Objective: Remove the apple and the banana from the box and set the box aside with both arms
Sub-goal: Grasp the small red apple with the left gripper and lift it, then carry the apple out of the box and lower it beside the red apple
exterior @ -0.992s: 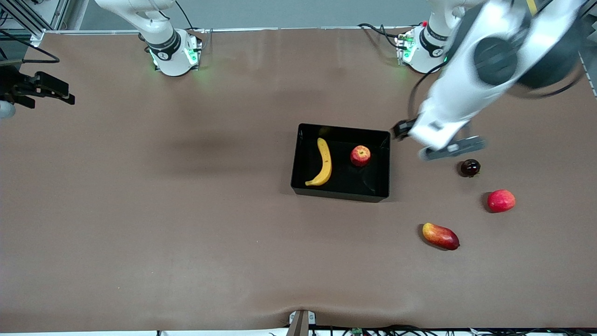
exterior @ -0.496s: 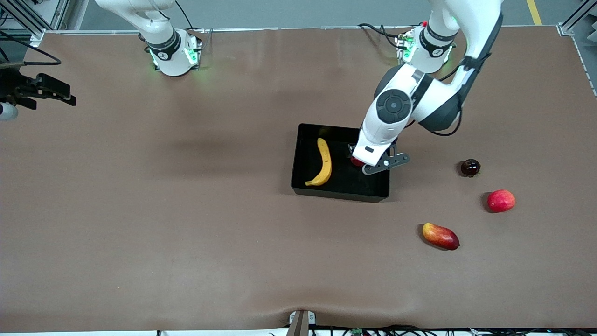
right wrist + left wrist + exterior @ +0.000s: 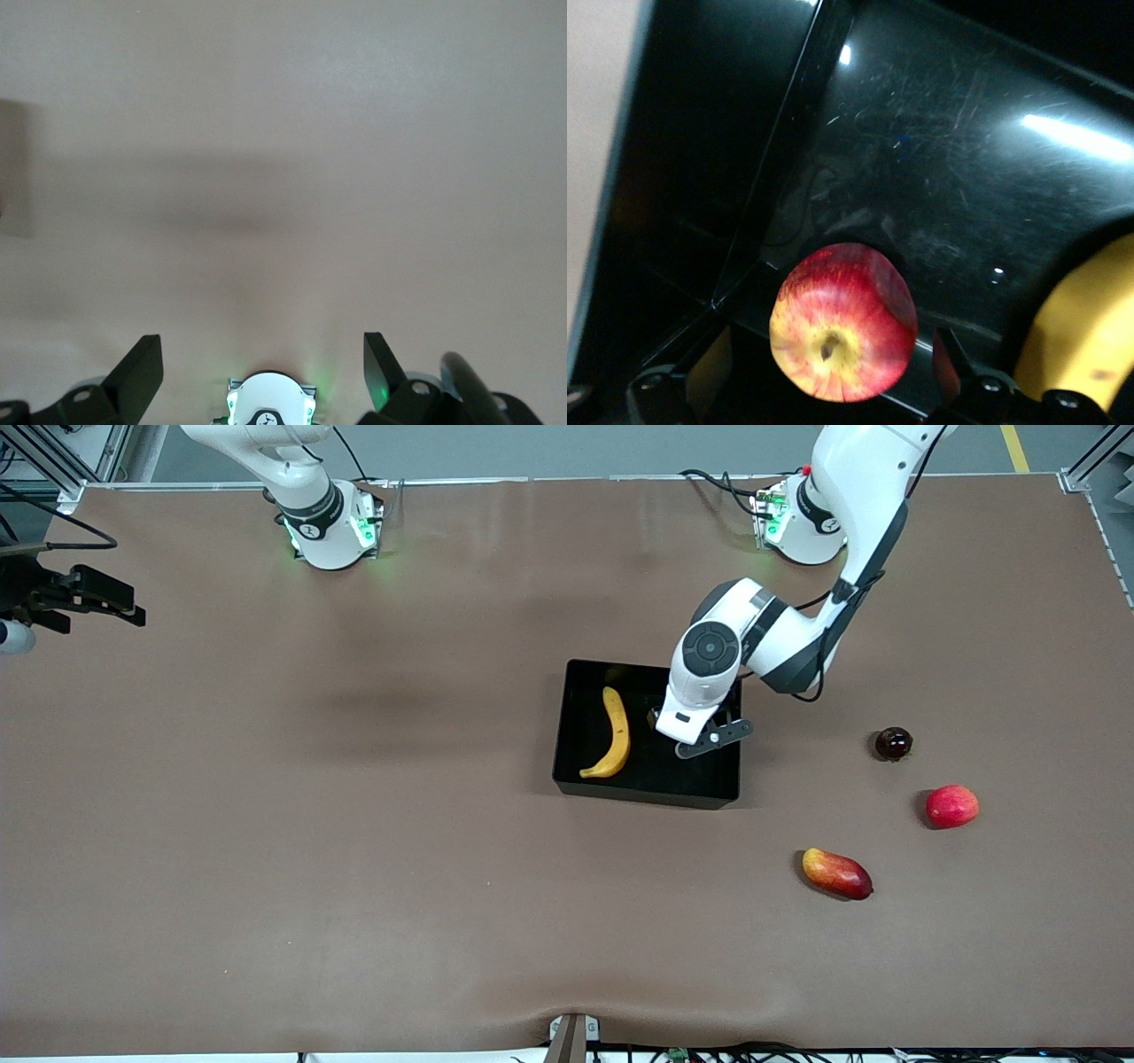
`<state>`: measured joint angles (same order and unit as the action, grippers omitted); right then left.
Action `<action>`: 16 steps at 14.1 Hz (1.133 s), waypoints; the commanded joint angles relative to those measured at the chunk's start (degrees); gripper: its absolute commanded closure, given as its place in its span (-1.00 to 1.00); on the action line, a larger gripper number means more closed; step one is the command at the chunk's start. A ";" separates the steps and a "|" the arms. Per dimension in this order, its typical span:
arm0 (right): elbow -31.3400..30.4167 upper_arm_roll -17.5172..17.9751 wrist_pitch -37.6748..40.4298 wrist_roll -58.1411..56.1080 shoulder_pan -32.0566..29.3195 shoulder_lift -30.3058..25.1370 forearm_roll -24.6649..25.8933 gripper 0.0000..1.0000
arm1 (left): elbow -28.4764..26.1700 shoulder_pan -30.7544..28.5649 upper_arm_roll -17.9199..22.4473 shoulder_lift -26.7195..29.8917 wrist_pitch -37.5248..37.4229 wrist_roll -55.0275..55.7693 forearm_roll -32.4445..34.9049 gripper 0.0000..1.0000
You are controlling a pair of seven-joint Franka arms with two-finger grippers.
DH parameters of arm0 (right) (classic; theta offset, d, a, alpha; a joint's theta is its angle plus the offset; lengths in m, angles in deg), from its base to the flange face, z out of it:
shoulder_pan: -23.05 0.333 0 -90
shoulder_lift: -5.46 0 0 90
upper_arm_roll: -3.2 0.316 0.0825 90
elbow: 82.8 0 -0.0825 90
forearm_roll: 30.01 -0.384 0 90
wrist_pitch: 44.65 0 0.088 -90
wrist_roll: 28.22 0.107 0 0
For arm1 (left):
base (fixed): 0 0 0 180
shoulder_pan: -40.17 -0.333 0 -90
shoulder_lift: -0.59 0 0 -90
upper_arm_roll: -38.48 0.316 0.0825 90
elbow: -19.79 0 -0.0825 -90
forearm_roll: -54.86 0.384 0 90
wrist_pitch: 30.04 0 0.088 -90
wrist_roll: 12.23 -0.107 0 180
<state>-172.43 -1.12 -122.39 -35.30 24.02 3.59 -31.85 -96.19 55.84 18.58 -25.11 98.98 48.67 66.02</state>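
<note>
The black box (image 3: pixel 647 792) sits mid-table, toward the left arm's end. The yellow banana (image 3: pixel 611 732) lies in it and also shows in the left wrist view (image 3: pixel 1076 341). The red apple with yellow patches (image 3: pixel 843 323) lies in the box beside the banana, close to a wall (image 3: pixel 771 168); in the front view the left arm hides it. My left gripper (image 3: pixel 689 732) is just above the apple, open, with its fingers (image 3: pixel 700 376) to either side of it and gaps showing. My right gripper (image 3: pixel 106 598) waits open at the right arm's end of the table, and its wrist view (image 3: pixel 263 359) shows nothing between its fingers.
Three loose fruits lie on the brown table toward the left arm's end: a small dark round fruit (image 3: pixel 893 743), a plain red round fruit (image 3: pixel 952 806), and an oval red-yellow mango (image 3: pixel 836 873) nearest the front camera. The right arm's base (image 3: pixel 266 403) shows in its wrist view.
My left arm has swung from over the table beside the box to above the box and come down close over the apple, hiding it in the front view. The right arm has not moved.
</note>
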 commanded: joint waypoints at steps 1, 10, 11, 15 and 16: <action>0.42 -0.16 0.49 1.02 0.35 0.20 0.17 -1.00 | -0.48 0.68 0.22 -1.63 1.06 2.99 3.43 -1.00; 0.42 -0.16 0.40 1.02 0.44 0.46 0.08 -1.00 | 15.65 0.15 -0.04 2.14 -17.00 4.50 3.88 1.00; 0.42 -0.16 0.40 1.02 0.44 0.46 0.08 -1.00 | 18.99 -0.20 -0.30 2.67 -20.79 3.27 3.62 1.00; 0.42 -0.16 0.40 1.02 0.43 0.46 0.17 -1.00 | 23.25 -6.25 -0.31 5.92 -26.37 -7.17 3.17 1.00; 0.42 -0.16 0.40 1.02 0.44 0.46 0.08 -1.00 | 22.81 -8.18 -0.30 6.53 -26.45 -10.85 3.17 1.00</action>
<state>-172.43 -1.13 -122.39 -35.30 24.03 3.95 -31.85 -73.06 51.38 18.68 -19.63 73.46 43.40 68.82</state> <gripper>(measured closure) 0.000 0.242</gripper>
